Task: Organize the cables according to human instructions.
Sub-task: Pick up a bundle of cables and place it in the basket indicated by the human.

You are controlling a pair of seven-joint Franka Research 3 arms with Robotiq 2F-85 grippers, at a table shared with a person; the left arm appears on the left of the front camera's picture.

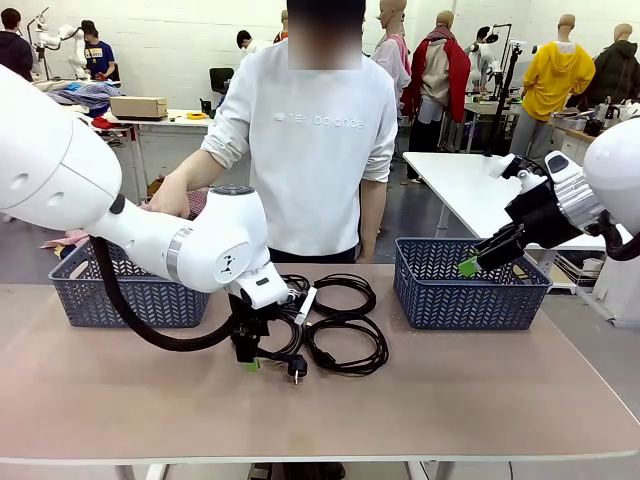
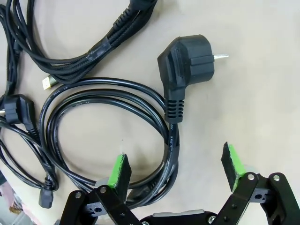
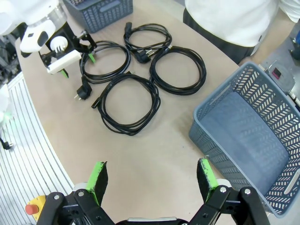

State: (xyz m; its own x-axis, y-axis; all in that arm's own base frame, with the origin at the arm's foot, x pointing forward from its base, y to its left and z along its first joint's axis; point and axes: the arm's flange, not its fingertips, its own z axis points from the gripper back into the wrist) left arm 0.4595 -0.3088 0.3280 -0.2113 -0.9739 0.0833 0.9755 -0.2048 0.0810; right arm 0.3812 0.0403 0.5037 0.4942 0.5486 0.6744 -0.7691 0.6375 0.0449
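Left gripper hangs low over the near-middle of the table, jaws wide. Its green pads straddle the near rim of 1 coil: 1 pad sits inside the loop, the other over bare tabletop outside it, with the strands running between them. I cannot tell whether the pads touch the cord. That coil's plug lies flat just beyond the fingers, pins pointing away from the loop. All 4 cables sit bunched at mid-table, each a round coil lying flat, edges touching or overlapping their neighbours, none in a basket. Right gripper is held up in the air to my right, jaws spread wide and holding nothing, above the near edge of the right basket. The left basket stands at the far left of the table, partly hidden behind my left arm. Across the table, between the 2 baskets, a person in a white sweatshirt stands, 1 hand reaching down over the left basket.
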